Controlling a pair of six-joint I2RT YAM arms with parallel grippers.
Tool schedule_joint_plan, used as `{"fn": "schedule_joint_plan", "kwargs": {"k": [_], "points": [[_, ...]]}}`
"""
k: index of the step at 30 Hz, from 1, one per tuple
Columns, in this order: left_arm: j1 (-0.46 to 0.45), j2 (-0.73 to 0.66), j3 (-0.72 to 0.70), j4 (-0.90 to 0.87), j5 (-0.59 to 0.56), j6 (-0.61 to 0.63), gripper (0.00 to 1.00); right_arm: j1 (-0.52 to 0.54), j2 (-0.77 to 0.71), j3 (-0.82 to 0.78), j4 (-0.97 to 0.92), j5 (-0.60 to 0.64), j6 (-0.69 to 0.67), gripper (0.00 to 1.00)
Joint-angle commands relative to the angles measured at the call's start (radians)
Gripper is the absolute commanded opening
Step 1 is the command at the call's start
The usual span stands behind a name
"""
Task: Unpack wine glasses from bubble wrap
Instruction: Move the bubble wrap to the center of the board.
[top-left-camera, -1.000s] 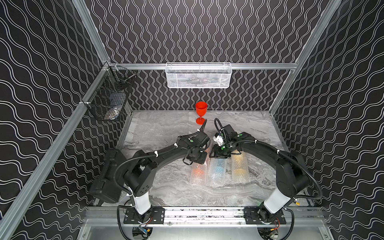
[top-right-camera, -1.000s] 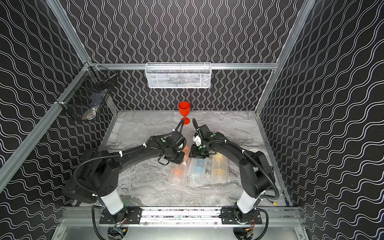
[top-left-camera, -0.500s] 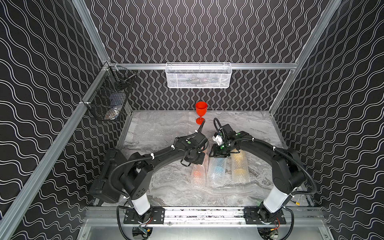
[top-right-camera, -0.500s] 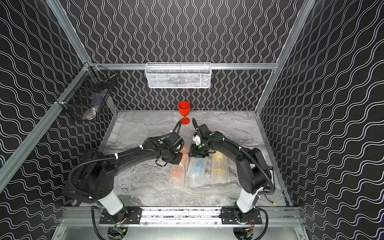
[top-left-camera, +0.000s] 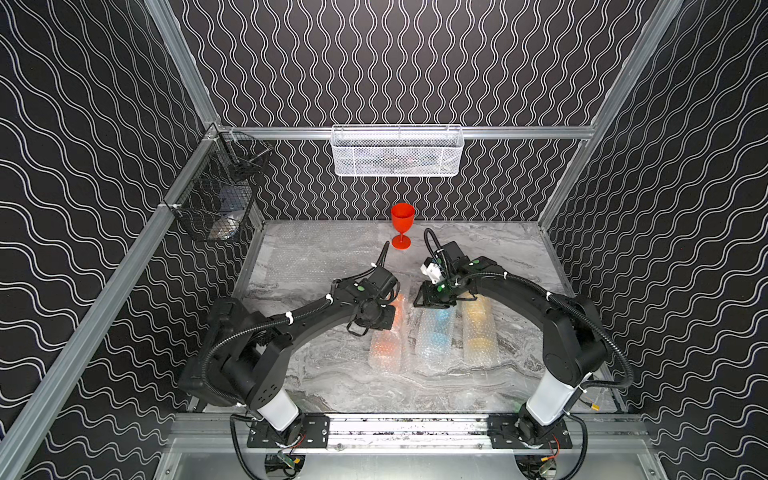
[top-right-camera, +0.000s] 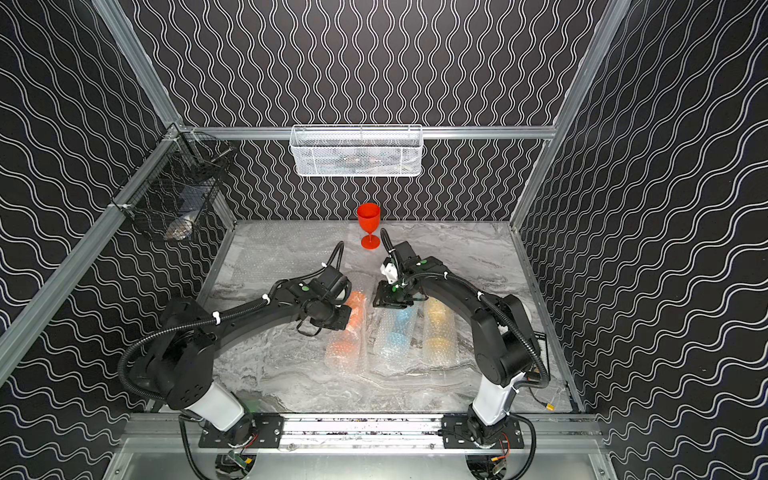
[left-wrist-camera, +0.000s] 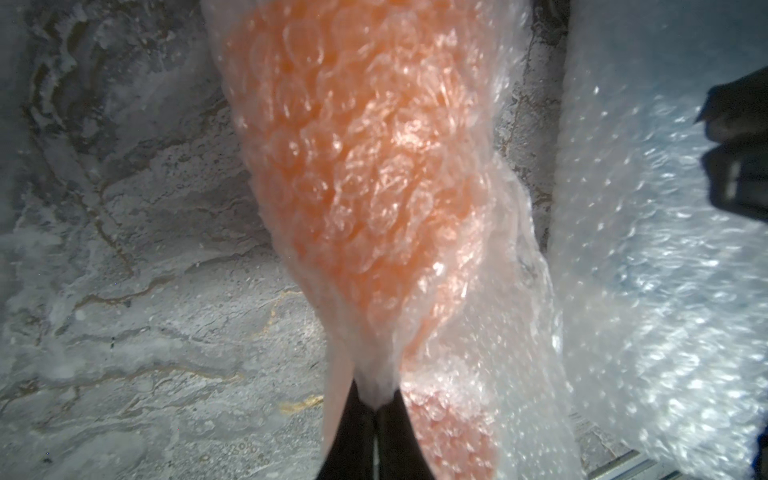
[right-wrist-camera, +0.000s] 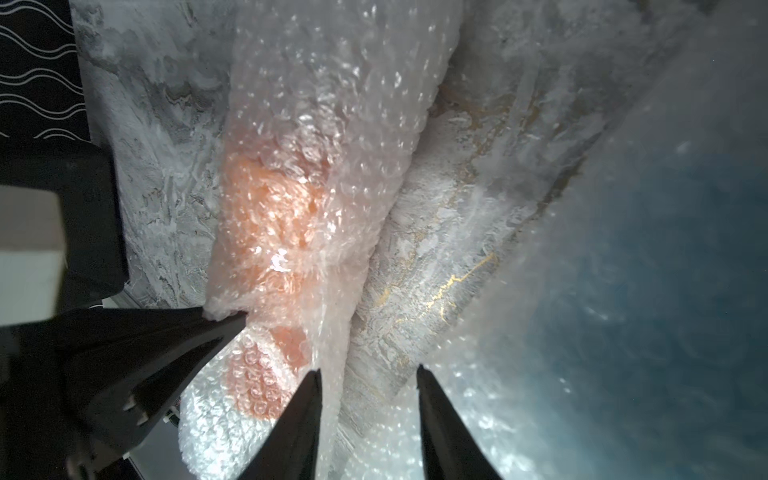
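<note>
Goblets, four in all. The red goblet (top-left-camera: 402, 226) stands upright and unwrapped at upper centre in both top views, on the grey marbled tabletop (top-left-camera: 332, 386). Three others lie side by side at centre frame, each in its own tube of bubble wrap (top-left-camera: 386, 362). The orange goblet (top-left-camera: 384, 345) is at left, the light blue goblet (top-left-camera: 438, 330) in the middle and the yellow goblet (top-left-camera: 478, 343) at right. A flat bubble wrap sheet (top-left-camera: 316, 253) lies at upper left of the tabletop, apart from the tubes.

The left gripper (left-wrist-camera: 376, 409), at lower centre of the left wrist view, is closed and pinches a fold of the orange goblet's bubble wrap, which is gathered to a peak at the tips.

The right gripper (right-wrist-camera: 368, 374), at the bottom of the right wrist view, has its jaws apart with nothing clamped. Bare tabletop shows between the tips, with the orange tube just beside one tip and the blue tube beside the other. In both top views it sits over the upper end of the blue tube.

A white mesh basket (top-left-camera: 397, 151) hangs on the back wall and a black wire basket (top-left-camera: 216, 203) on the left wall.
</note>
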Motion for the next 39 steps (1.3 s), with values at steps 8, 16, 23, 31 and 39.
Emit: {"fn": "schedule_joint_plan", "kwargs": {"k": [8,16,23,31,39], "points": [[0.047,-0.086,-0.068,0.054,0.050,-0.003,0.05,0.099,0.077,0.081,-0.015,0.011,0.039,0.39],[0.050,-0.109,-0.102,0.073,0.065,-0.004,0.05,0.129,0.111,0.099,-0.024,0.025,0.044,0.39],[0.051,-0.110,-0.104,0.070,0.070,0.000,0.05,0.137,0.131,0.091,-0.019,0.029,0.044,0.40],[0.051,-0.102,-0.092,0.066,0.071,0.008,0.05,0.154,0.155,0.097,-0.023,0.037,0.040,0.40],[0.052,-0.101,-0.087,0.057,0.067,0.013,0.05,0.155,0.178,0.089,-0.017,0.054,0.035,0.40]]}}
